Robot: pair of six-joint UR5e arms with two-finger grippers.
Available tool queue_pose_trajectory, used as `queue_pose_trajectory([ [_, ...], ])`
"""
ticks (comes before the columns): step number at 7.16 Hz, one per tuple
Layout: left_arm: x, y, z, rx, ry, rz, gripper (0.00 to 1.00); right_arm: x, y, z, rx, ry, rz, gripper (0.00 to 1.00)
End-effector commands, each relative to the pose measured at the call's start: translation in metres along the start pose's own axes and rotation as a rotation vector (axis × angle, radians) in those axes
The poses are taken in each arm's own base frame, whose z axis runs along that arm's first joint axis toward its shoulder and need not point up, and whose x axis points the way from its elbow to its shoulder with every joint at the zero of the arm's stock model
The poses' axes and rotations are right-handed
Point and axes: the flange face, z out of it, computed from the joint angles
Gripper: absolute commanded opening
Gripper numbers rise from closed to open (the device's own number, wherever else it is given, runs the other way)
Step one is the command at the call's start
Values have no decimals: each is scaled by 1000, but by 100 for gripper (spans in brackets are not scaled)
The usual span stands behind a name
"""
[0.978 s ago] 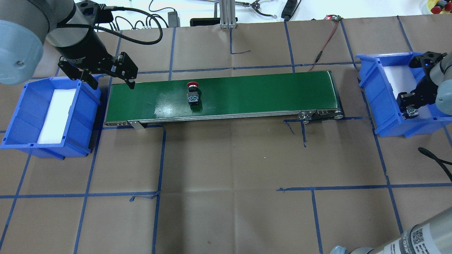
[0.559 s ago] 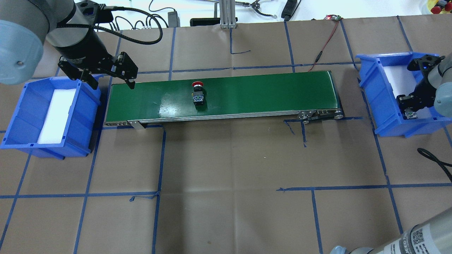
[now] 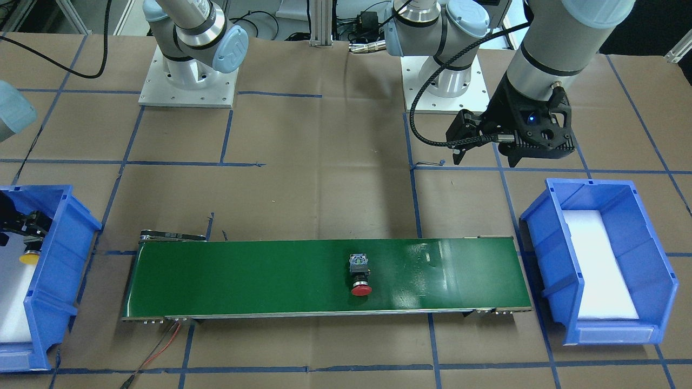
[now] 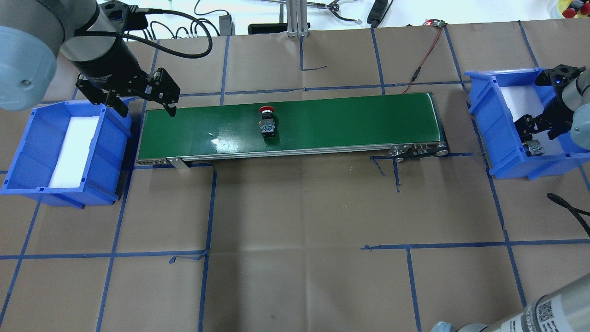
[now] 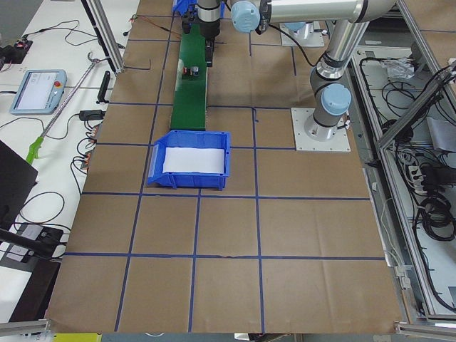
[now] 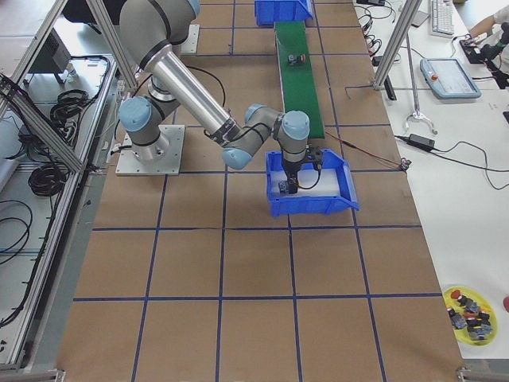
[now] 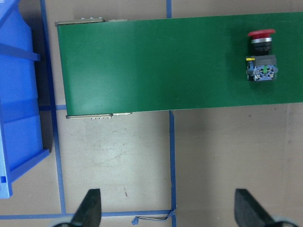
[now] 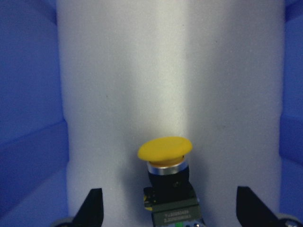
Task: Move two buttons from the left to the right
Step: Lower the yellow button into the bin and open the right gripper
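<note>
Right gripper fingers now spread wide and lifted off yellow button. Button lies free between them on white foam, toward robot-side end of right blue bin. Red button carried further right along green conveyor belt; on its side, cap toward belt's far edge, just left of belt's middle. Left gripper fingers apart, holding nothing, hovering at belt's left end beside left blue bin.
</note>
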Motion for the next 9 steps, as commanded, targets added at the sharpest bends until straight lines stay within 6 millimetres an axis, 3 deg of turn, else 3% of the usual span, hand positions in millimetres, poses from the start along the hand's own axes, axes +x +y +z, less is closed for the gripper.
queue_pose_trajectory([
  [1,0,0,0,-1,0,0,99,8,-12,-29,32,28,1,99],
  [2,0,0,0,-1,0,0,99,10,-16,-68,45,36,-1,99],
  [3,0,0,0,-1,0,0,99,10,-22,-126,54,41,16,99],
  [4,0,0,0,1,0,0,99,1,-26,-166,38,25,63,99],
  [5,0,0,1,-2,0,0,99,-24,-36,-195,11,1,89,99],
  [7,0,0,0,-1,0,0,99,-102,-55,-216,13,8,28,99],
  [9,0,0,1,-2,0,-2,99,-198,-56,-231,29,0,113,99],
])
